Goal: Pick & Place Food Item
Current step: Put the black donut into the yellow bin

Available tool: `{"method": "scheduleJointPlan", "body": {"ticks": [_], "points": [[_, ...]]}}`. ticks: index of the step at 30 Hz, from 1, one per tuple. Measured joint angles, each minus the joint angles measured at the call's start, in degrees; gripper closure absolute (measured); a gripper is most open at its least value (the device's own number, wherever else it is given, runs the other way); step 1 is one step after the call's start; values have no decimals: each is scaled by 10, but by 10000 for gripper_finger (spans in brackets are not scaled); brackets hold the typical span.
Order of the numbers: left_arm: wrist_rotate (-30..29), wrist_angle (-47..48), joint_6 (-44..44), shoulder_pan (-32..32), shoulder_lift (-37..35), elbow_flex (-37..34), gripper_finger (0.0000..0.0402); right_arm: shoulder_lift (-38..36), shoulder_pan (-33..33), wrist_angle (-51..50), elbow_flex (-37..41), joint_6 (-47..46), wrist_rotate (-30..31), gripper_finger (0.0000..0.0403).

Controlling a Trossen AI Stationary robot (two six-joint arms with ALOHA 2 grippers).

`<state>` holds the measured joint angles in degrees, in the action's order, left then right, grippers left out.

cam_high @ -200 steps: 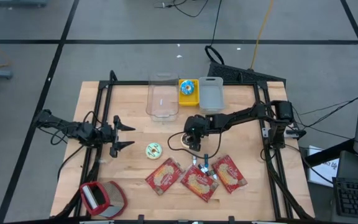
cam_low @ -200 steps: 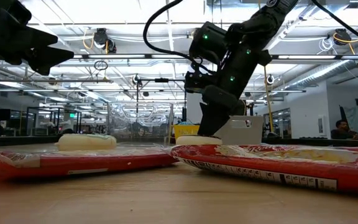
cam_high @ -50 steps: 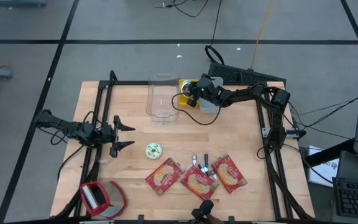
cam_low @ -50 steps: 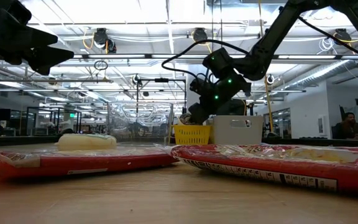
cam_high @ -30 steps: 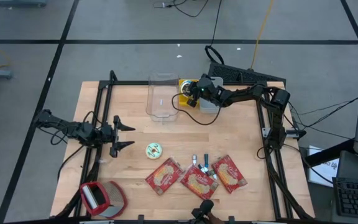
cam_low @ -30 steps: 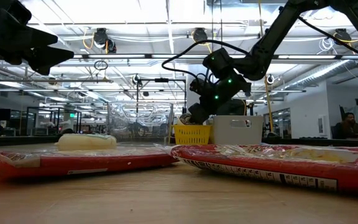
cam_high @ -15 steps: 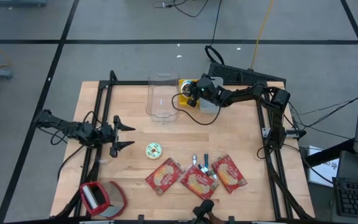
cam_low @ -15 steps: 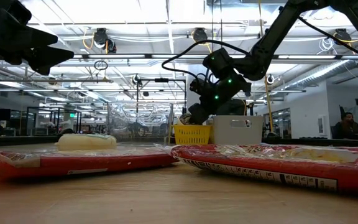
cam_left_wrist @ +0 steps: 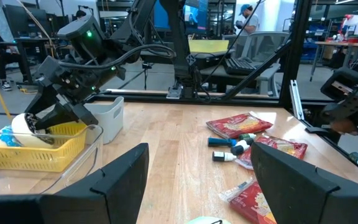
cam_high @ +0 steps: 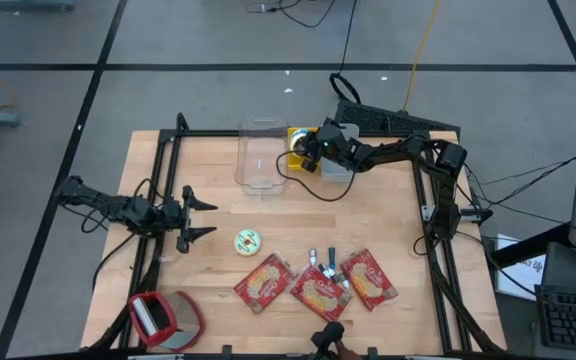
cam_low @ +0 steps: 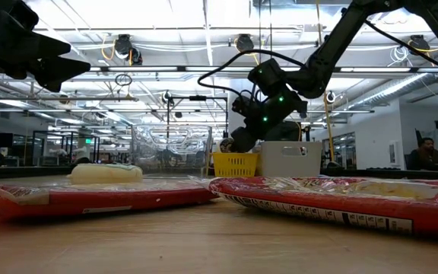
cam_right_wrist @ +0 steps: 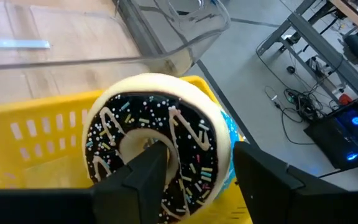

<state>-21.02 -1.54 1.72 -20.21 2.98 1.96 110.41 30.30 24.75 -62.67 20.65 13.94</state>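
A chocolate-iced donut with sprinkles (cam_right_wrist: 160, 140) leans tilted inside the yellow basket (cam_right_wrist: 42, 130) at the table's far middle, on top of a blue item (cam_right_wrist: 230, 134). My right gripper (cam_right_wrist: 197, 162) is right at it, slanting down from the right. One finger stands before the donut's hole, the other just beyond its rim. The left wrist view shows the same donut (cam_left_wrist: 21, 124) at the gripper's tip, over the basket (cam_left_wrist: 36, 149). My left gripper (cam_high: 203, 213) waits open at the table's left, holding nothing. My right gripper has one finger (cam_right_wrist: 145, 171) at the donut's hole and the other (cam_right_wrist: 263, 180) outside the rim, with the ring's side (cam_right_wrist: 210, 155) between them. I cannot tell whether either finger touches it. The donut's lower part lies in the basket.
A clear tub (cam_high: 261, 155) stands left of the basket and a pale grey bin (cam_high: 339, 150) right of it. Red snack packets (cam_high: 313, 285) and small tubes (cam_high: 326, 262) lie near the front. A small round item (cam_high: 247, 240) and a red object (cam_high: 163, 318) lie at front left.
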Motion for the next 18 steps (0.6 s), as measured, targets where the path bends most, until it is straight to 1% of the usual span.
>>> {"method": "scheduleJointPlan", "body": {"ticks": [5, 11, 18], "points": [[0, 0, 0, 0, 0, 0, 117, 0, 0, -28, 0, 1, 29, 232], [0, 0, 0, 0, 0, 0, 117, 0, -4, -33, 0, 5, 27, 238], [0, 0, 0, 0, 0, 0, 117, 0, -12, 1, 0, 27, 25, 238]]}}
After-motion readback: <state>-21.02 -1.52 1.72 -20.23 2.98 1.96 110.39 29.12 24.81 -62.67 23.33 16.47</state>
